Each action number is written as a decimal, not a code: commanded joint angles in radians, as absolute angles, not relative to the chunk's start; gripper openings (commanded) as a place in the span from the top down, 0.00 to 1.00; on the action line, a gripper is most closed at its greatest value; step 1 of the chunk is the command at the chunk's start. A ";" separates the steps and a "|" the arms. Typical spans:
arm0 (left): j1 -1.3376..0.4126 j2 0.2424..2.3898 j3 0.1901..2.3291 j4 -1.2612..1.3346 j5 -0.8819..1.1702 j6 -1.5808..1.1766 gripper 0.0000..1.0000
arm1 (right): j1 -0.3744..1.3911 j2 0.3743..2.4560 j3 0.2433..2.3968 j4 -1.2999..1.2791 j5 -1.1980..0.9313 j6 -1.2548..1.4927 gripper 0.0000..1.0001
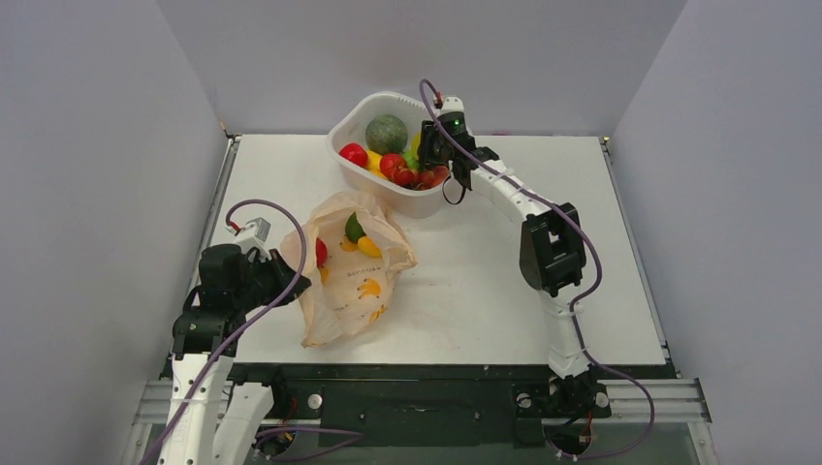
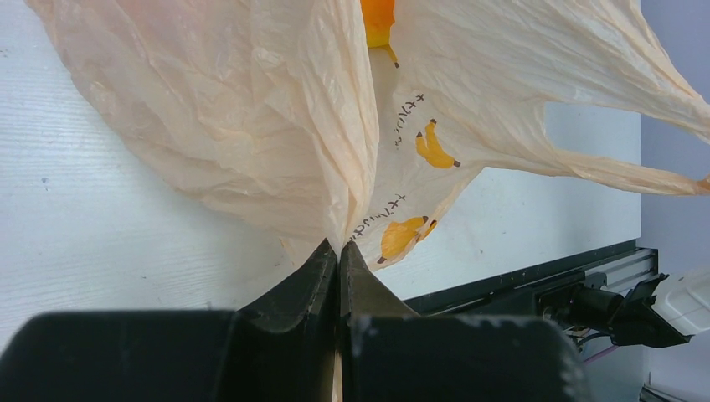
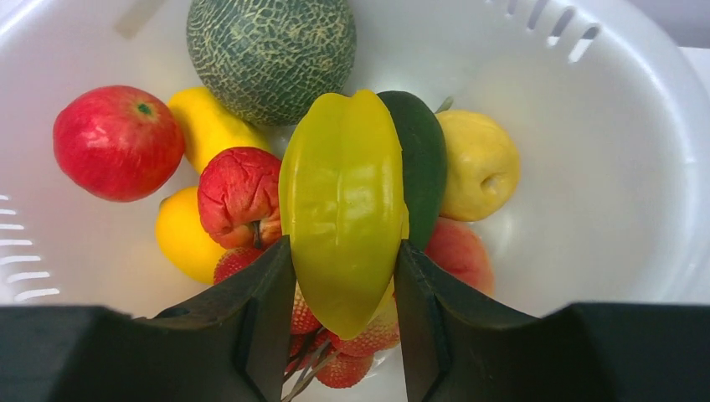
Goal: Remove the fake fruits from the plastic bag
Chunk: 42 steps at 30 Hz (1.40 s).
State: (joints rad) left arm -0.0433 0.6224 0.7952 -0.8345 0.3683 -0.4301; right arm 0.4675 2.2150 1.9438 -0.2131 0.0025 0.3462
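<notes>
The peach-orange plastic bag (image 1: 349,286) lies on the table left of centre, mouth toward the front. Inside it I see a green fruit (image 1: 355,228), a yellow one (image 1: 369,247) and a red one (image 1: 321,253). My left gripper (image 1: 291,286) is shut on a bunched fold of the bag (image 2: 243,109); in the left wrist view its fingertips (image 2: 338,244) pinch the film, and an orange fruit (image 2: 377,21) shows through the opening. Over the white tub, my right gripper (image 3: 343,251) is shut on a yellow-green ribbed fruit (image 3: 343,193), both fingers pressed against its sides.
The white tub (image 1: 361,111) stands at the back centre. It holds a dark-green melon (image 3: 268,50), a red apple (image 3: 117,142), yellow fruits, a dark green piece and a cluster of red bumpy ones. Grey walls close in the table on both sides.
</notes>
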 commanded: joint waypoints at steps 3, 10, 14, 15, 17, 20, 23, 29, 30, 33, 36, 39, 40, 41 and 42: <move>-0.035 0.620 0.802 -0.808 0.330 -0.434 1.00 | 0.480 2.234 2.002 -0.181 -0.052 0.332 0.93; -0.036 0.621 0.801 -0.806 0.359 -0.426 1.00 | 0.481 2.252 2.027 -0.231 -0.021 0.327 0.55; -0.037 0.624 0.802 -0.802 0.385 -0.417 1.00 | 0.488 2.233 2.051 -0.273 -0.012 0.319 0.41; -0.037 0.624 0.803 -0.803 0.393 -0.416 1.00 | 0.494 2.228 2.055 -0.280 -0.008 0.316 0.38; -0.037 0.624 0.804 -0.805 0.403 -0.423 1.00 | 0.503 2.207 2.058 -0.304 0.022 0.306 0.35; -0.037 0.626 0.805 -0.806 0.426 -0.469 1.00 | 0.518 2.147 2.051 -0.360 0.052 0.287 0.34; -0.037 0.630 0.816 -0.795 0.446 -0.539 1.00 | 0.528 2.050 2.017 -0.430 0.060 0.295 0.34; -0.069 0.617 0.812 -0.649 0.547 -0.758 1.00 | 0.609 1.776 1.794 -0.449 0.047 0.342 0.35; -0.081 0.605 0.806 -0.632 0.554 -0.780 1.00 | 0.624 1.707 1.742 -0.442 0.054 0.343 0.35; -0.182 0.584 0.782 -0.576 0.530 -0.859 1.00 | 0.705 1.582 1.641 -0.419 0.087 0.348 0.35; -0.282 0.573 0.782 -0.581 0.443 -0.881 1.00 | 0.777 1.448 1.546 -0.405 0.066 0.354 0.35; -0.358 0.550 0.787 -0.606 0.375 -0.871 1.00 | 0.876 1.337 1.399 -0.346 0.017 0.400 0.39; -0.364 0.549 0.788 -0.615 0.369 -0.864 1.00 | 0.902 1.285 1.358 -0.298 0.013 0.411 0.40; -0.369 0.551 0.793 -0.644 0.362 -0.845 1.00 | 0.948 1.259 1.280 -0.271 0.009 0.434 0.42; -0.369 0.554 0.797 -0.661 0.358 -0.835 1.00 | 0.973 1.213 1.235 -0.211 0.019 0.471 0.44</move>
State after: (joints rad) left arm -0.3504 0.5591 0.7803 -0.6548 0.4244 -0.8398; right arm 0.8845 1.3075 1.4082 -0.3431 0.0341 0.3729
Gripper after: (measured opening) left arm 0.004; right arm 0.591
